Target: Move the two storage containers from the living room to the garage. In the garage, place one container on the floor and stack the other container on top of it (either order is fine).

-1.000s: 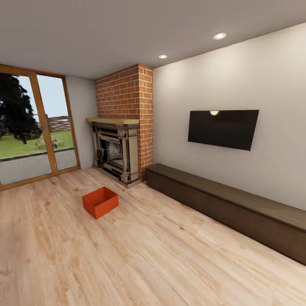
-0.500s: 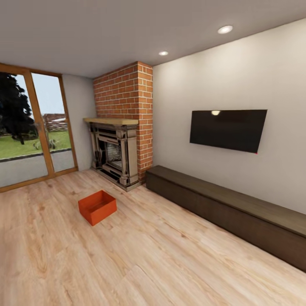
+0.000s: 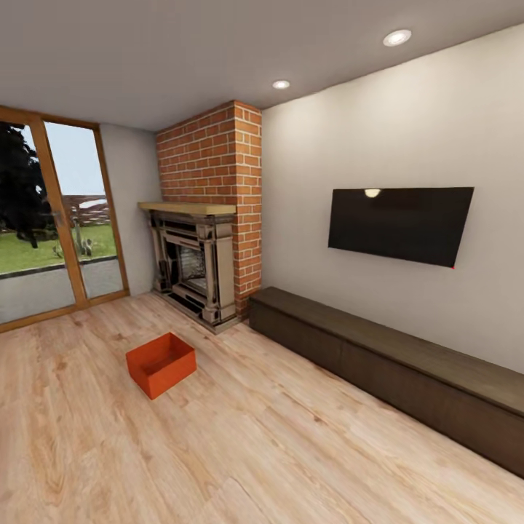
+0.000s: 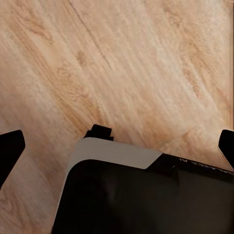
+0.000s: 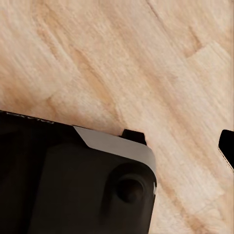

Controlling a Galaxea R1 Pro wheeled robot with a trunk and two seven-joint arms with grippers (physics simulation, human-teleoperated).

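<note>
One storage container (image 3: 161, 364) sits lower left of the head view, on the wood-plank floor (image 3: 276, 444) before the fireplace (image 3: 191, 273). Left gripper (image 4: 117, 146) spread wide, empty; right gripper also open and empty. Drive closer, square up to its long side.
</note>
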